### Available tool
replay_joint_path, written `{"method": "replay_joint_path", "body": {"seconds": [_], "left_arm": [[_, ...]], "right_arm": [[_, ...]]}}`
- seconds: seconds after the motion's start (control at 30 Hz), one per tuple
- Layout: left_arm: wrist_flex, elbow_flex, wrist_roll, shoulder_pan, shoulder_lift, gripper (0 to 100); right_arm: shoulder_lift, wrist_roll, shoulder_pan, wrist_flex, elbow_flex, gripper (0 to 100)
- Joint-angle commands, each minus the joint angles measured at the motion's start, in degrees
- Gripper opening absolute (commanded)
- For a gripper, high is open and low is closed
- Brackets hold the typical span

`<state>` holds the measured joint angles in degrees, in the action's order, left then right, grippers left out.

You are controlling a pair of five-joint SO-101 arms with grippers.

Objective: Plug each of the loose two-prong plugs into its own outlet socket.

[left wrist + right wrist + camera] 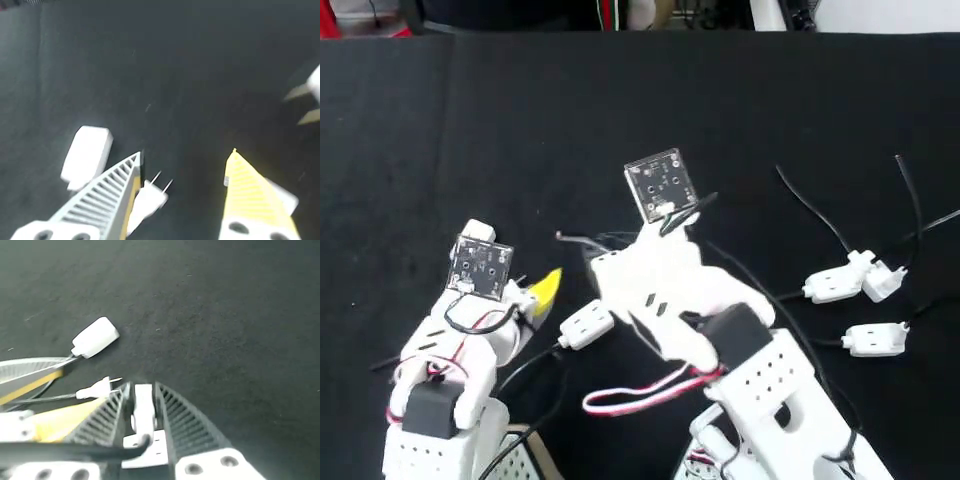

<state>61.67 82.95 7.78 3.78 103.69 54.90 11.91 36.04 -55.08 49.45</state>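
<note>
My left gripper [186,152] is open just above the black table [165,75]. A loose white two-prong plug [149,196] lies beside its grey finger [107,197], seen between the jaws, and a white socket block [87,152] lies a little farther out. My right gripper [141,386] is shut on a narrow white connector piece [142,410]; I cannot tell whether it is a plug or a socket. The right wrist view also has the loose plug [97,388] and the socket block [95,337]. In the high view a white outlet socket [585,323] lies between the two arms.
At the right of the table, two white connectors [835,285] [880,280] sit joined end to end, and another [875,340] lies near them, all on thin black cables [810,210]. A red and white wire [640,392] loops off the right arm.
</note>
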Motion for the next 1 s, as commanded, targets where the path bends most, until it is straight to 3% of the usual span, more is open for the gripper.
{"method": "replay_joint_path", "body": {"seconds": [0.0,0.2,0.3,0.57,0.97], "left_arm": [[9.0,-5.7,6.2,-9.4,0.5,27],[12.8,-3.2,6.7,-32.9,0.5,27],[10.1,1.9,6.8,-39.2,0.5,27],[9.0,8.0,12.0,-40.4,0.5,27],[8.4,8.8,12.0,-40.4,0.5,27]], "right_arm": [[-7.0,-3.3,-1.6,-2.5,-1.8,1.1],[-17.9,-4.9,-1.4,-2.3,-3.7,1.1],[-21.8,-4.8,0.4,-2.5,-4.9,1.1],[-30.4,-4.6,3.3,4.1,-1.8,1.1],[-36.8,-4.5,3.0,5.6,-1.9,1.1]]}}
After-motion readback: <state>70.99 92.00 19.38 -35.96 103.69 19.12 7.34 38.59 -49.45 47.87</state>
